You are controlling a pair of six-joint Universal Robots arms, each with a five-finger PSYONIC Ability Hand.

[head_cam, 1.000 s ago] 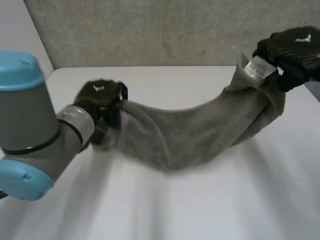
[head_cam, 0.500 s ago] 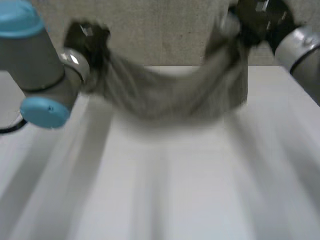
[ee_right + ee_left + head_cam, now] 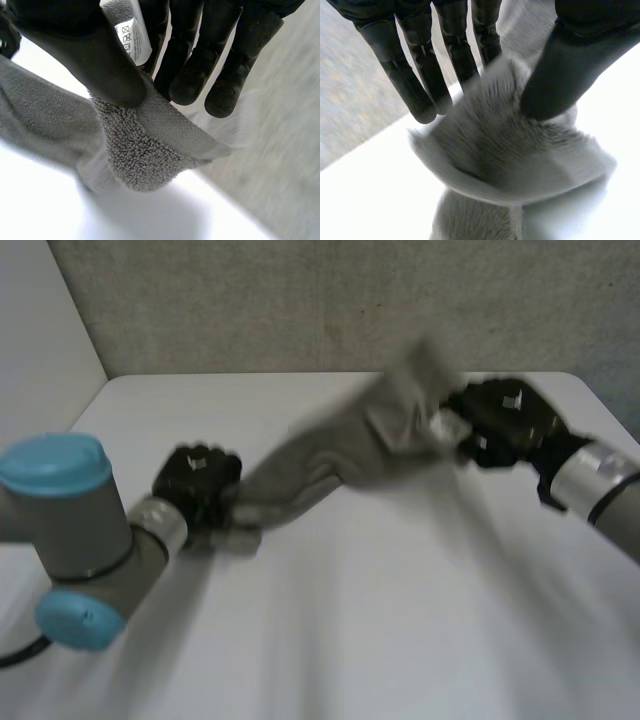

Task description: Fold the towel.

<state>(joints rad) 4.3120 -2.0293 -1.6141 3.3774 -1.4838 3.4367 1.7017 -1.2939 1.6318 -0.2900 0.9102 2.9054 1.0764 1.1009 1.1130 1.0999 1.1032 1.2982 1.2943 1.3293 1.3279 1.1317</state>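
Observation:
A grey towel [image 3: 335, 455] stretches in a loose band above the white table [image 3: 400, 620] between my two hands. My left hand [image 3: 197, 480] is at the towel's left end, low over the table. In the left wrist view its fingers [image 3: 417, 82] are straight and spread away from the thumb [image 3: 560, 75], which rests on a bunched towel corner [image 3: 510, 155]. My right hand [image 3: 505, 425] holds the towel's right end higher up. There the thumb [image 3: 100, 60] and fingers pinch a towel corner [image 3: 140, 150] beside its white care label [image 3: 132, 37].
A grey textured wall [image 3: 300, 300] stands behind the table's far edge. The table's left edge runs close to my left arm [image 3: 70, 530]. Bare white tabletop lies in front of the towel.
Both hands have swung down from high at the back towards the table, carrying the towel. The right hand has moved in towards the middle. The left hand's fingers have spread apart.

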